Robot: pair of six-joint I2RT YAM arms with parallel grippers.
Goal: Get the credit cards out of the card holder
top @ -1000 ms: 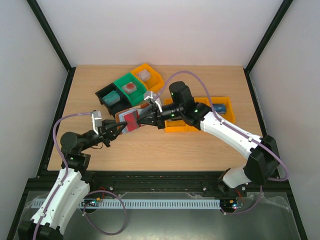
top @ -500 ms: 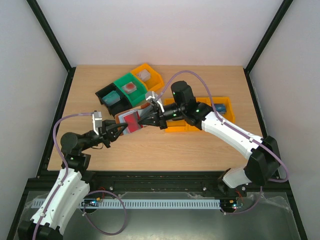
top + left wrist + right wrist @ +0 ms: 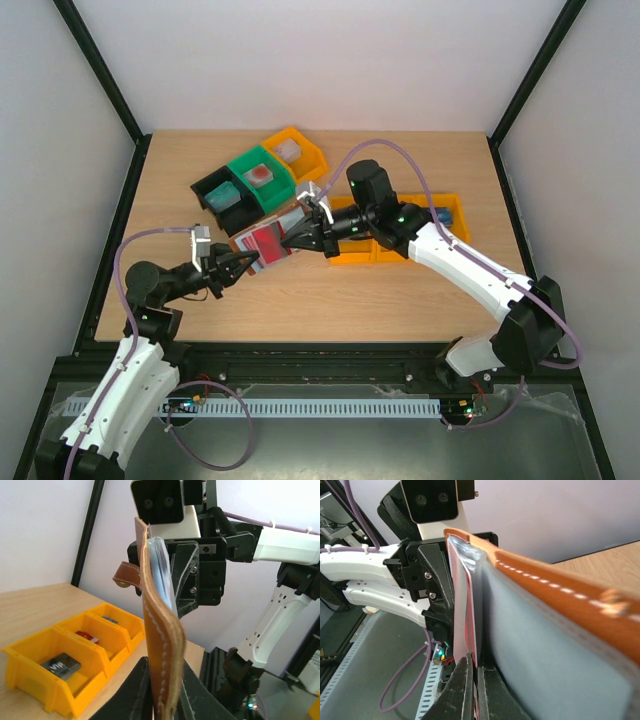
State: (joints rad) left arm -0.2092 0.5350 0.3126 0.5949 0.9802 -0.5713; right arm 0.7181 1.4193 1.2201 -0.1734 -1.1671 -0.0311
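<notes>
The brown leather card holder point(image 3: 243, 238) hangs above the table between my two grippers, open, its pale blue-grey inside point(image 3: 545, 635) towards the right wrist camera. My left gripper point(image 3: 240, 263) is shut on its lower left edge; in the left wrist view the stitched leather point(image 3: 160, 645) stands upright between the fingers point(image 3: 136, 690). A red credit card point(image 3: 268, 243) sticks out of the card holder. My right gripper point(image 3: 292, 242) is shut on that card, and the thin red edge point(image 3: 470, 615) runs down into its closed fingertips point(image 3: 476, 672).
Behind the card holder stand a black bin point(image 3: 220, 195), a green bin point(image 3: 262, 178) and a yellow bin point(image 3: 297, 150). A wider yellow bin point(image 3: 400, 240) with small items lies under the right arm, also in the left wrist view point(image 3: 65, 665).
My right gripper has drawn slightly to the right with the red card. The card holder has followed a little, and more of the card shows. My left gripper has barely moved.
</notes>
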